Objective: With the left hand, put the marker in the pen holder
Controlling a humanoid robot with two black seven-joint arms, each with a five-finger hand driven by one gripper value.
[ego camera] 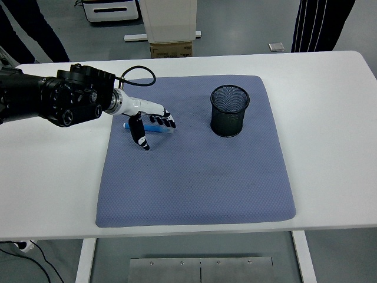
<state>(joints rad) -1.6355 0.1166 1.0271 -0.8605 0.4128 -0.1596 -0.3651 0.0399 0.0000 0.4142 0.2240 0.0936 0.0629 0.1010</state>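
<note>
A blue marker [152,128] lies flat on the blue-grey mat [194,177], near its far left corner. My left hand [156,134] is right over it. The four fingers [164,121] are bent down across the marker's right part, and the thumb [141,139] sticks out toward me on the near side. The marker rests on the mat, and the hand looks open around it rather than closed. The black mesh pen holder [230,110] stands upright on the mat's far right part, well to the right of the hand. My right arm is out of view.
The mat covers the middle of the white table [330,147]. A black cable [136,73] loops off my left wrist above the mat's far edge. Beyond the table stand a cardboard box [171,48] and people's legs [321,23] at the top corners.
</note>
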